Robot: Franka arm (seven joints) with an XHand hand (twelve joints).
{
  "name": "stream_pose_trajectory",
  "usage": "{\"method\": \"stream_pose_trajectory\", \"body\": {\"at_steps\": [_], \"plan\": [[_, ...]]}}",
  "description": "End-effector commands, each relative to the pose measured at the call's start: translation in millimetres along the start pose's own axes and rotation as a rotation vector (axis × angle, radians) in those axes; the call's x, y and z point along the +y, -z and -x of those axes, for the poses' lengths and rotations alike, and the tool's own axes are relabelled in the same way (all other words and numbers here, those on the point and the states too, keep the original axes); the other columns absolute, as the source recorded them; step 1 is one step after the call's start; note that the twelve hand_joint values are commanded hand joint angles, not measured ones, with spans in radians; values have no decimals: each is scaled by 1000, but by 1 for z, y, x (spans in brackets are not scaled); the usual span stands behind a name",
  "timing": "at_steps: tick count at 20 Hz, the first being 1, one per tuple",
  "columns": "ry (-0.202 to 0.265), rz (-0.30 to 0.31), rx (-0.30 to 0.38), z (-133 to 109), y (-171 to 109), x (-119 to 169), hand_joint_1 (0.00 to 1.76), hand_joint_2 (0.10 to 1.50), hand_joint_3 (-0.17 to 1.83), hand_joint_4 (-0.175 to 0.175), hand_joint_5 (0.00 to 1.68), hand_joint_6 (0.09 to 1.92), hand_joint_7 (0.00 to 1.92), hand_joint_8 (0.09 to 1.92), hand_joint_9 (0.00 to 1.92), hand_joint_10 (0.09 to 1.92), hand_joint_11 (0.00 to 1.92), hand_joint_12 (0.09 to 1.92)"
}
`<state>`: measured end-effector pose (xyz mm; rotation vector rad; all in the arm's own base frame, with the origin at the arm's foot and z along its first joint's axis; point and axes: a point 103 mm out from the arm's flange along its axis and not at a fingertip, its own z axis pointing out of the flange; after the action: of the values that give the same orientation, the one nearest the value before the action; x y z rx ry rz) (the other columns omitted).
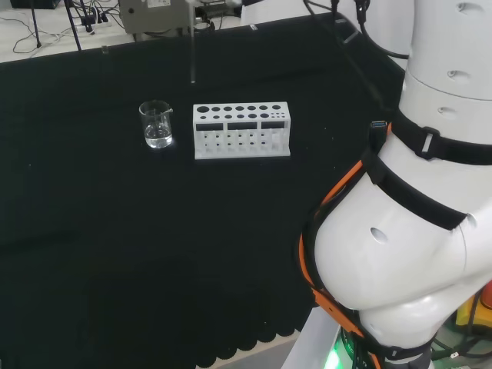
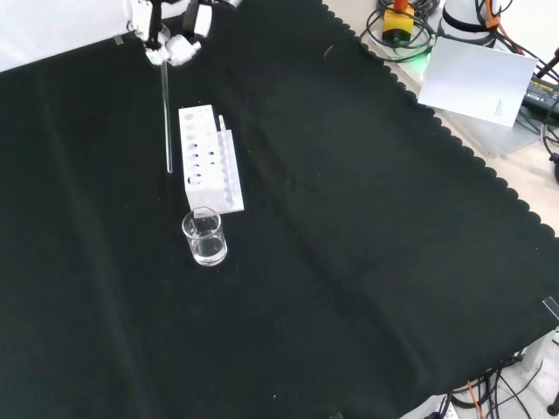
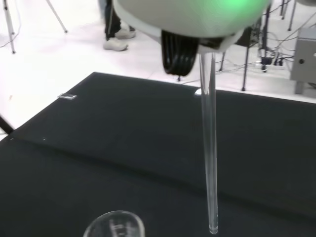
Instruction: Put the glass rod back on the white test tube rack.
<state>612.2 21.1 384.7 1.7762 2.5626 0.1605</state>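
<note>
In the front view the hand sits at the upper left of the cloth, at about eleven o'clock from the cloth's middle. Its fingers are curled in and pinch the top of the glass rod, which hangs straight down from them, upright, its lower end clear of the cloth. In that view the rod's tip shows just beside the left edge of the white rack, at the rack's nine o'clock, apart from it and not in any hole.

The head view shows the rod as a thin clear line beyond the rack, at about eleven o'clock from it, with its tip above the rack's level in the picture.

The rack lies on the black cloth with rows of round holes open on top. A small glass beaker with a little clear liquid in it stands near the rack's end: at six o'clock from the rack in the front view, at nine o'clock from it in the head view. It touches neither rack nor rod.

From the wrist, the rod runs down past the blurred white part of the hand, and the beaker's rim shows close by its tip. Nothing stands between rod and rack.
</note>
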Motion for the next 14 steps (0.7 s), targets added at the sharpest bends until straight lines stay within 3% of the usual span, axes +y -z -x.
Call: {"method": "stream_pose_trajectory", "body": {"at_steps": [1, 8, 10, 14], "plan": [[-73, 4, -1, 32, 6, -14, 1327, 609, 767, -175, 1211, 566, 1320, 904, 1707, 590, 1595, 957], [-144, 25, 4, 75, 10, -45, 1327, 609, 768, -175, 1211, 566, 1320, 904, 1708, 589, 1595, 957], [-191, 9, -14, 89, 10, -55, 1327, 608, 768, -175, 1211, 566, 1321, 904, 1708, 589, 1595, 956], [-233, 11, -22, 108, 15, -78, 1327, 608, 769, -175, 1212, 566, 1321, 903, 1708, 589, 1595, 957]]}}
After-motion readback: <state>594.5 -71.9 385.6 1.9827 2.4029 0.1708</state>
